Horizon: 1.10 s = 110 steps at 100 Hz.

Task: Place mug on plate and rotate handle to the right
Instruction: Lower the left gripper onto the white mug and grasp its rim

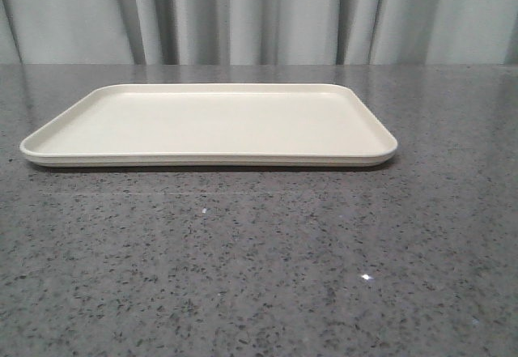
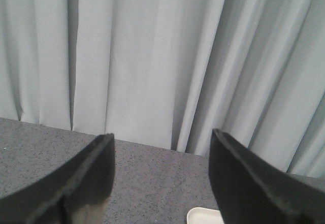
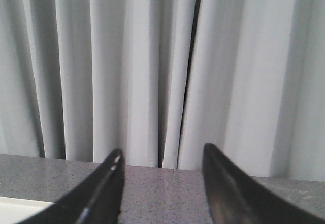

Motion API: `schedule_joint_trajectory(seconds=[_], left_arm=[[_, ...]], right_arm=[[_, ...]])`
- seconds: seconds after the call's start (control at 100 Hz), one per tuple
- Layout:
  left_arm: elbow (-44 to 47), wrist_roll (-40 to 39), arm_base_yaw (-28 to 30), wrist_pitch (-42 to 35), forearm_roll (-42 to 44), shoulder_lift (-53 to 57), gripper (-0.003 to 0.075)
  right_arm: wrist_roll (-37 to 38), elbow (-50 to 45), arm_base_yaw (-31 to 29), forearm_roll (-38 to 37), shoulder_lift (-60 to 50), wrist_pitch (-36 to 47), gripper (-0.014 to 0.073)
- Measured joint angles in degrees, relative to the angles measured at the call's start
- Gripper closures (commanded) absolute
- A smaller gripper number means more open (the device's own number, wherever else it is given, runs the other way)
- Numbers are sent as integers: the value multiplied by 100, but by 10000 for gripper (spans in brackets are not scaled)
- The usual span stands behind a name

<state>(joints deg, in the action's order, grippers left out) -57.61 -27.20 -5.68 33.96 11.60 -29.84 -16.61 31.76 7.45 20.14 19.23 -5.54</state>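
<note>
One plate (image 1: 209, 126) lies flat on the grey speckled table (image 1: 259, 276), towards the far side and a little left of the middle in the front view, its long edge running across. Its cream surface is bare, and a low rim runs all round. Grey curtain (image 1: 259, 13) hangs in folds behind the table's far edge. The mug is in none of the three views, so its place cannot be told, nor that of its handle.

The left gripper (image 2: 161, 181) points at the curtain above the table, its two dark fingers (image 2: 76, 183) spread wide with nothing between them; a corner of the plate (image 2: 204, 216) shows just beneath the gap. The right gripper (image 3: 162, 183) likewise faces the curtain, its fingers (image 3: 101, 193) parted and gripping nothing, with a strip of the plate (image 3: 23, 206) beside one finger. Neither arm shows in the front view.
</note>
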Motion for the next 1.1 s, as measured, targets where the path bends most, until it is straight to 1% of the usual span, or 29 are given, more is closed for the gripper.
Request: schedule_joint_trajectory(seconds=[0.08, 0.41, 0.56, 0.76, 0.93, 1.1], left_arm=[[0, 13, 0, 9, 0, 0, 310], [0, 23, 0, 51, 59, 0, 310], [0, 23, 0, 274, 107, 0, 310], [0, 23, 0, 492, 428, -4, 313], [-280, 23, 0, 998, 654, -258, 313], [-952, 263, 0, 1839, 854, -859, 313]], right_arm=[[0, 22, 0, 0, 0, 0, 42], [0, 80, 0, 0, 0, 371, 43], [0, 80, 0, 0, 0, 404, 43], [0, 80, 0, -88, 0, 451, 43], [0, 253, 0, -350, 139, 137, 43], [0, 685, 0, -514, 552, -289, 43]])
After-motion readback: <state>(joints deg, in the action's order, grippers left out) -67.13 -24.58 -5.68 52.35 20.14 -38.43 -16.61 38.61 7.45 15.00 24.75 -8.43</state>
